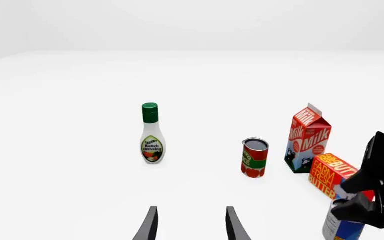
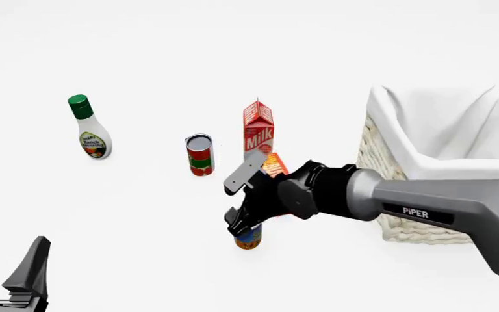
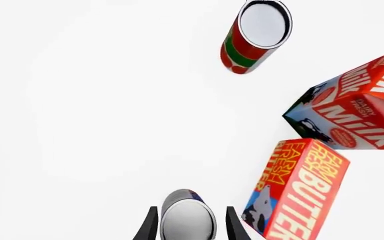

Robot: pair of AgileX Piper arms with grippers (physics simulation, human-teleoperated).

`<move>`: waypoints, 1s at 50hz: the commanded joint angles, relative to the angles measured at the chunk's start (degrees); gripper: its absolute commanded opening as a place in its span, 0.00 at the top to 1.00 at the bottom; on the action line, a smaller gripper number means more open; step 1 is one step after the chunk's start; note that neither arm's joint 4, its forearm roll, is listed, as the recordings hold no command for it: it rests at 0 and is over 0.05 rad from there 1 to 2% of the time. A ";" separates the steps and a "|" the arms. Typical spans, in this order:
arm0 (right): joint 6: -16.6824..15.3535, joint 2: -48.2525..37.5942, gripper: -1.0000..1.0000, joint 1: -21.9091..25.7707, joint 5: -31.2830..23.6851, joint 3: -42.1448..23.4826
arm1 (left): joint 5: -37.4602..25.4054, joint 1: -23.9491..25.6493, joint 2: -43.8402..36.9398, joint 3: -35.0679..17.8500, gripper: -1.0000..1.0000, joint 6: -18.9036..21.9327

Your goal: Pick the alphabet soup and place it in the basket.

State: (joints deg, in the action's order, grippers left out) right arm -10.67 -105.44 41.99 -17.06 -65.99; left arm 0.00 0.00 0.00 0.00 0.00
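Note:
The alphabet soup (image 2: 249, 239), a small can with a blue label and an orange-brown lower band, stands upright in front of the butter box. In the right wrist view its silver top (image 3: 188, 219) sits between my right gripper's (image 3: 188, 231) two fingers, with a thin gap on each side. That right gripper (image 2: 242, 223) is open and hangs directly over the can. The cream wicker basket (image 2: 388, 162) with its white cloth lining stands at the right. My left gripper (image 2: 7, 263) is open and empty at the near left. The left wrist view shows the soup (image 1: 344, 229) under the right gripper (image 1: 372, 200).
A red can with a green band (image 2: 200, 155), a milk carton (image 2: 258, 128) and an orange butter box (image 2: 274, 165) stand close behind the soup. A ranch dressing bottle (image 2: 88, 129) stands at the far left. The right arm (image 2: 423, 205) passes in front of the basket.

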 commanded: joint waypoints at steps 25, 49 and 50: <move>0.09 -2.63 0.00 -0.73 3.07 2.58 | 0.00 0.00 0.00 0.00 0.00 0.00; 0.98 -4.10 0.00 0.64 3.42 2.66 | 0.00 0.00 0.00 0.00 0.00 0.00; 1.13 -4.04 0.00 0.69 3.34 2.67 | 0.00 0.00 0.00 0.00 0.00 0.00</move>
State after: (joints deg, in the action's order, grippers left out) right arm -10.05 -109.25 42.36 -13.81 -63.73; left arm 0.00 0.00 0.00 0.00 0.00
